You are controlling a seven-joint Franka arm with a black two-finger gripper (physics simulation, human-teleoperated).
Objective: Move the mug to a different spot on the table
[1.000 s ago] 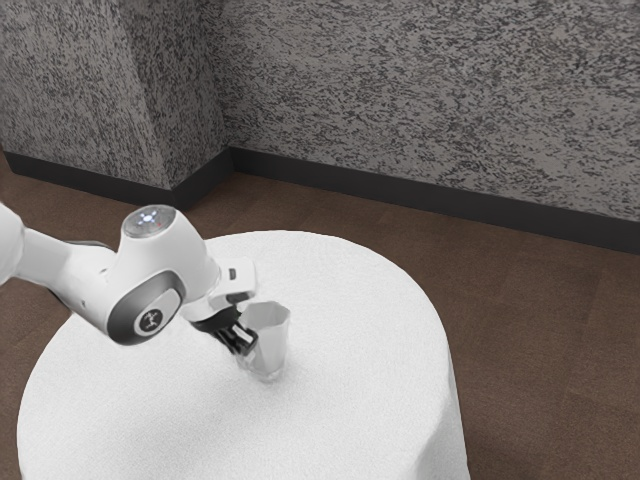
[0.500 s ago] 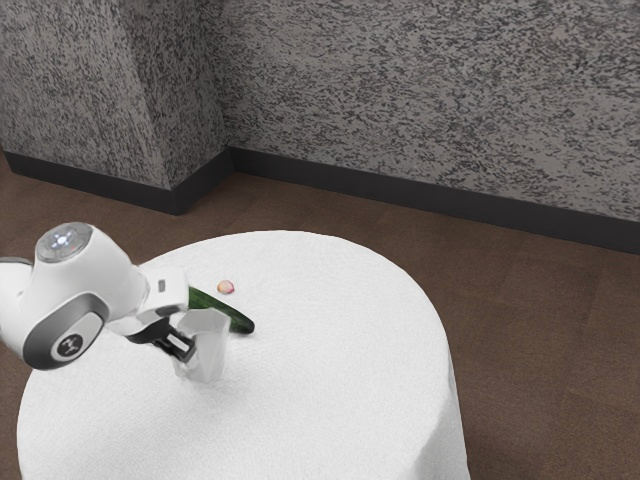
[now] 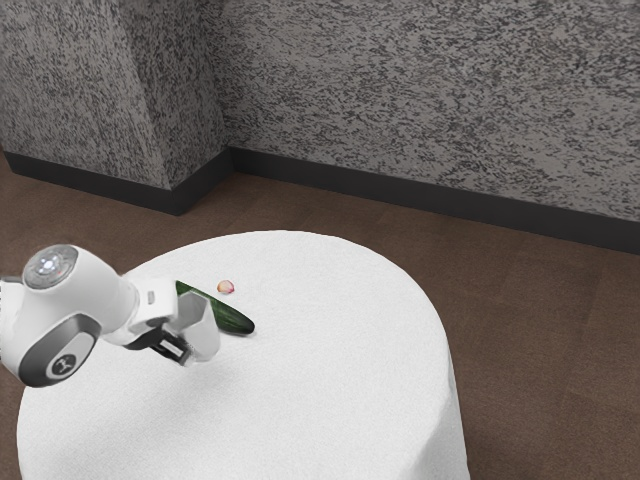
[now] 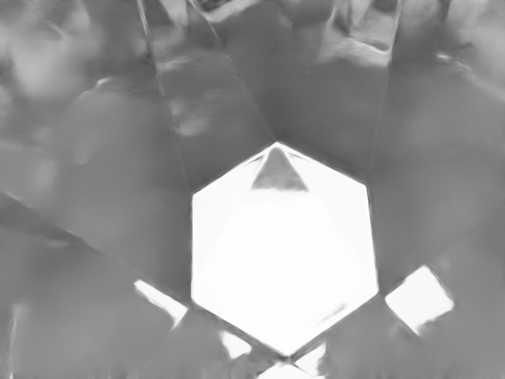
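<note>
The mug (image 3: 206, 338) has travelled from the table's (image 3: 350, 400) middle to the exterior view's left. The hand (image 3: 178, 347) grips it by its side, below the rim, just near of the cucumber (image 3: 222, 314). Judging by this, the move is mostly done; setting down and release remain.

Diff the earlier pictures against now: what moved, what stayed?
The gripper, shut on the faceted mug throughout, has carried it across the round table toward the exterior view's left. The arm's retreat uncovered a cucumber and a small pink thing. Both have lain still since they came into view. The table is unchanged.
</note>
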